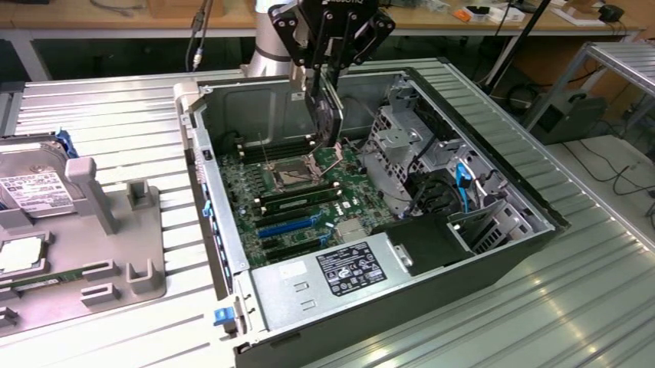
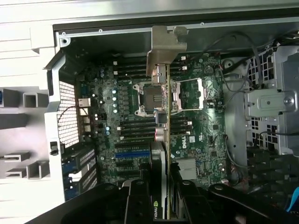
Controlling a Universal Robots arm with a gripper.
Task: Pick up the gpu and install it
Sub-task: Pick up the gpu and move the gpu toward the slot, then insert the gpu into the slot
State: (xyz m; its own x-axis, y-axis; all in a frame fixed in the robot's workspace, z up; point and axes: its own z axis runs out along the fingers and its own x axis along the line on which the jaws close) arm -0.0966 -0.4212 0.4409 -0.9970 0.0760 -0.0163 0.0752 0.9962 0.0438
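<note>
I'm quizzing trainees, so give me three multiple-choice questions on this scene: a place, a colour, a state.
1. Where is the gpu? A) on the grey tray B) over the motherboard inside the case C) on the workbench behind
2. What colour is the standout slot on the motherboard? A) blue B) red C) yellow
3. The gripper is: A) open, empty B) shut on the gpu C) shut on a hard drive
Answers: 1 B, it hangs upright above the motherboard; 2 A, it shows plainly blue; 3 B, it clamps the gpu's upper edge.
</note>
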